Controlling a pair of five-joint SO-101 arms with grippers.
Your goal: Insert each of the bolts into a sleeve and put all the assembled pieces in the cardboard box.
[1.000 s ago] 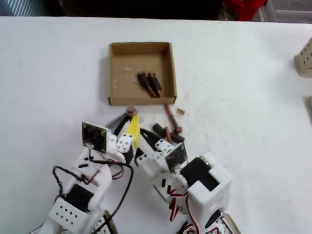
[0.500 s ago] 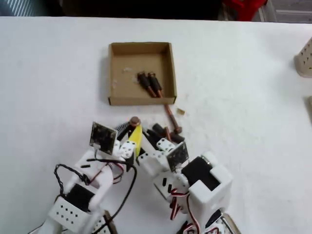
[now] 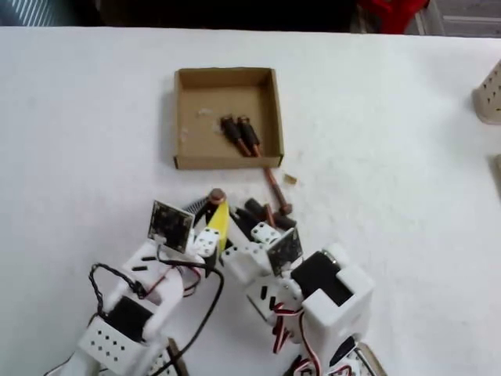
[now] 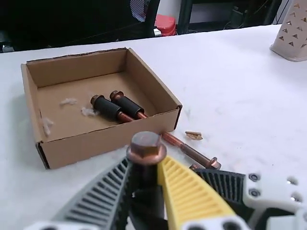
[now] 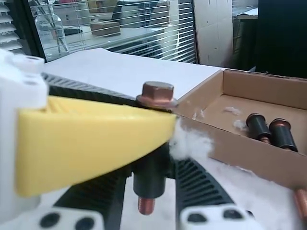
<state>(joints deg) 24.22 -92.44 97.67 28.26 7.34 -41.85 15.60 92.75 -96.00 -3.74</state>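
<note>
Table (image 3: 391, 117); bolt (image 4: 146, 148) upright in sleeve (image 5: 149, 175), head-up

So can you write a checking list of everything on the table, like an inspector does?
Surface: white table.
Job's things: cardboard box holds two assembled pieces; a loose bolt and loose sleeves lie just outside it.
Clutter: tan scrap by the box; white fluff inside it.
Grippers: left gripper shut on a sleeved bolt, head up; right gripper at that piece's lower end, grip unclear.
Cables: black cable loops by the left arm; red and white wires on the right arm.
Surroundings: perforated object at the table's edge; window blinds behind.
</note>
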